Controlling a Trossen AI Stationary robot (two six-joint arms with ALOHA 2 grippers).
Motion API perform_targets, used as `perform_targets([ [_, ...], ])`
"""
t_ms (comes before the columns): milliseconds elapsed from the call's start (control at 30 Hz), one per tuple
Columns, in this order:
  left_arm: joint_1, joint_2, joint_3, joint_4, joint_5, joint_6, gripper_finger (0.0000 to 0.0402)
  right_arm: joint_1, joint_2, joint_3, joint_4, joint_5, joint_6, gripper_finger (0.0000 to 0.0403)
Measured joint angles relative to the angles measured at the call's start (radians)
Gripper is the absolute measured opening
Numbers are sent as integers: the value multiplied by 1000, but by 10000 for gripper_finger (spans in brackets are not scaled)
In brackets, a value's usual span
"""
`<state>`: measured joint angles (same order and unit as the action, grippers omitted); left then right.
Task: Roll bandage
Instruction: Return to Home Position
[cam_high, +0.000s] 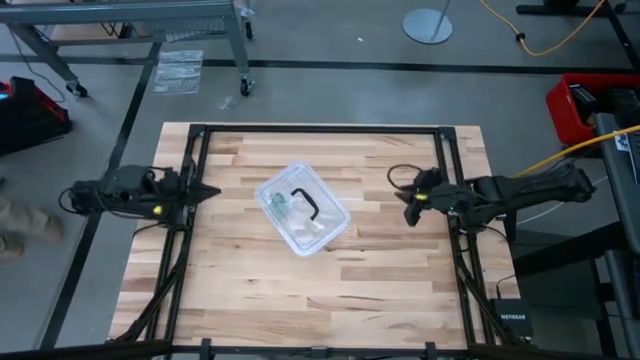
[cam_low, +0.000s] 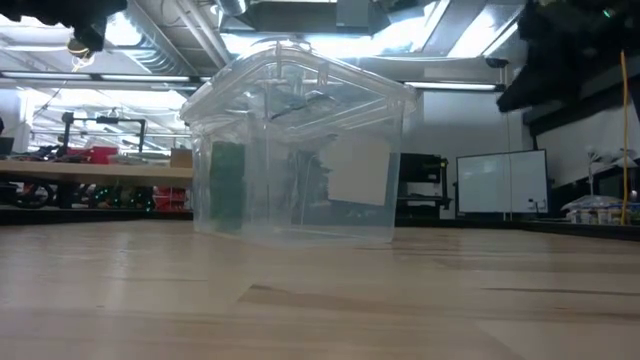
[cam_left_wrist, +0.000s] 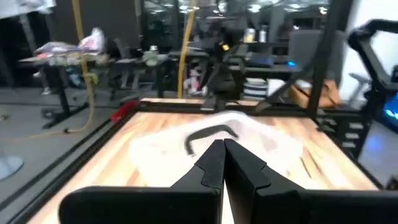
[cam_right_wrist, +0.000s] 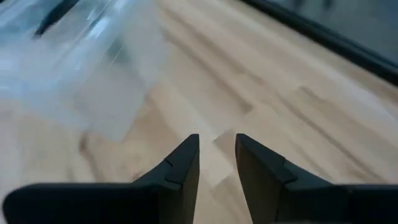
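A clear plastic box (cam_high: 302, 208) with a black handle (cam_high: 305, 196) on its lid stands on the middle of the wooden table. It also shows in the low view (cam_low: 300, 150). Through its wall I see the green bandage (cam_low: 227, 190) inside, at the box's left end in the high view (cam_high: 278, 207). My left gripper (cam_high: 212, 191) hovers left of the box, shut and empty, pointing at it (cam_left_wrist: 224, 144). My right gripper (cam_high: 408, 205) hovers right of the box, slightly open and empty, above bare wood (cam_right_wrist: 217, 140).
A black metal frame (cam_high: 320, 130) runs around the table's edges, with posts beside both arms. A white card (cam_low: 358, 170) also lies inside the box. Bare wood lies between the box and the near edge (cam_high: 320, 300).
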<state>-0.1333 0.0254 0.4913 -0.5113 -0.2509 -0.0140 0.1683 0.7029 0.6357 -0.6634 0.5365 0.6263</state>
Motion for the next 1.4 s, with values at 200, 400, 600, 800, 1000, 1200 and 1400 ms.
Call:
perform_targets([
  [200, 0, 0, -125, 96, 20, -17, 1, 8, -86, -209, 300, -200, -135, 108],
  [400, 0, 3, -328, 414, 21, 10, 1, 9, -86, -283, 395, -320, -210, 108],
  [600, 0, 1, -482, 636, 60, 92, 1, 8, -82, -332, 455, -351, -295, 108],
  [800, 0, 2, -481, 627, 72, 80, 1, 8, -82, -389, 559, -432, -335, 108],
  [1000, 2, 1, -481, 563, 72, 67, 1, 8, -82, -456, 621, -482, -346, 108],
  [1200, 2, 5, -481, 550, 73, 92, 1, 8, -82, -506, 631, -493, -346, 108],
  [1400, 2, 5, -481, 550, 73, 92, 1, 8, -82, -551, 664, -460, -347, 108],
])
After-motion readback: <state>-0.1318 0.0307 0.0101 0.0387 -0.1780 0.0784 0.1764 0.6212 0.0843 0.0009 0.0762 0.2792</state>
